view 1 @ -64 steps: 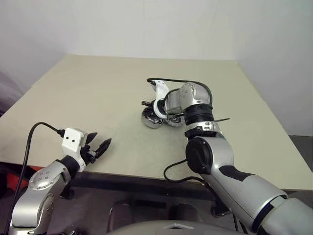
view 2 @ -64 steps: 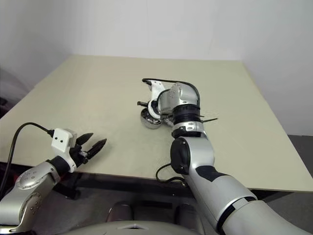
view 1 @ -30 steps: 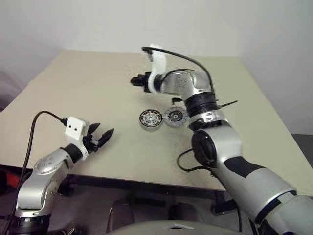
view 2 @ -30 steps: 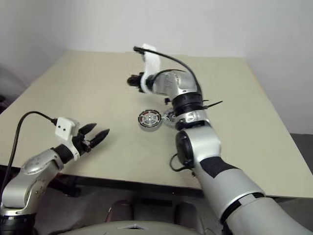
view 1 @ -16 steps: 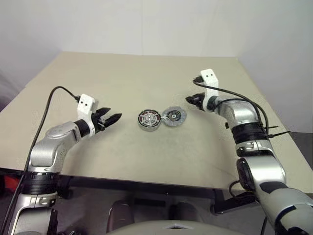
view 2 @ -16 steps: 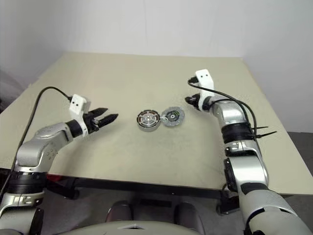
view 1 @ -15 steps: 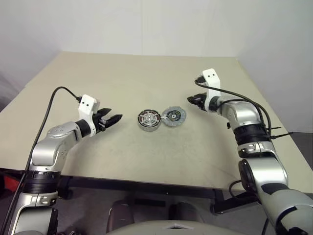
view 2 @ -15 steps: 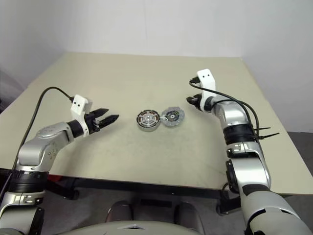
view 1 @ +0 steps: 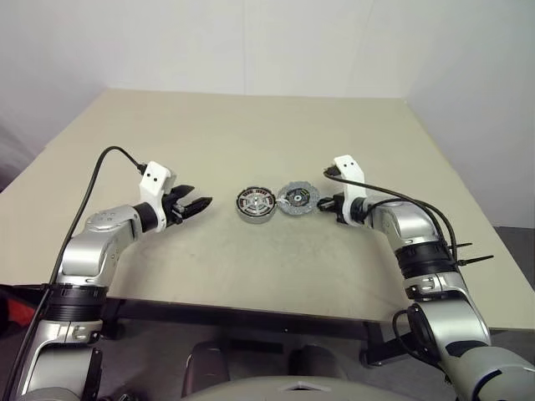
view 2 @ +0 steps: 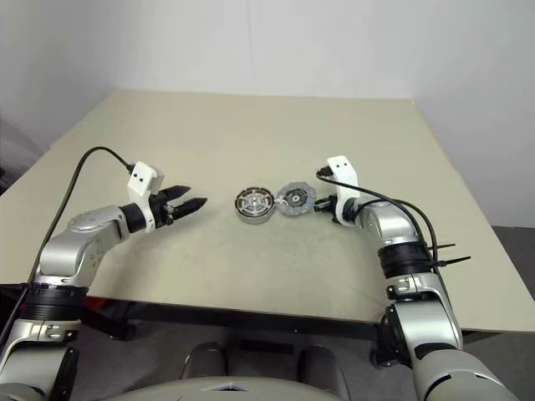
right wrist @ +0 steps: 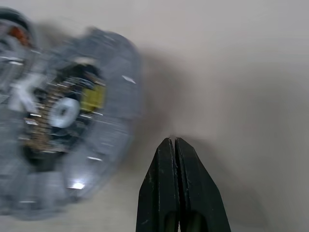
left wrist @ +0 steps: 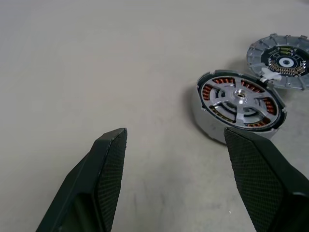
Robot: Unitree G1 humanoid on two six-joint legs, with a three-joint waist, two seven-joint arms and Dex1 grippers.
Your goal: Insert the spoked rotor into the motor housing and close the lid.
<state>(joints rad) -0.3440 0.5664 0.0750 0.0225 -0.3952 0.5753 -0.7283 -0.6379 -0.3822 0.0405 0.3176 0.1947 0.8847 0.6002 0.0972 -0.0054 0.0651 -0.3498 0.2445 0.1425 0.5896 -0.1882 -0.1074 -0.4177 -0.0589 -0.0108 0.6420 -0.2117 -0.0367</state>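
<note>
Left eye view: a big beige worktop (view 1: 251, 134) stands in front of a plain white wall.
Motor housing: the short round silver metal cup (view 1: 256, 203) sits near the middle of the worktop. It has copper-coloured wire all round its inside.
Spoked rotor: the small silver wheel with thin spokes and a middle hub (left wrist: 240, 98) lies inside the cup, on top of the copper wire.
Lid: the flat round grey metal disc with a dark middle (view 1: 298, 198) is not on the cup. It lies on the worktop on the cup's right side, and its edge touches the cup. A small white bit sits where the two meet.
Left arm fingers: the two black fingers (view 1: 193, 205) are spread apart and hold nothing. They point at the cup from the left and are a little way off from it.
Right arm fingers: the two black fingers (right wrist: 177, 186) are pressed tight together and hold nothing. Their tips are just beside the right edge of the lid. I cannot tell if they touch it.
Cables: a black cable runs along each arm.
</note>
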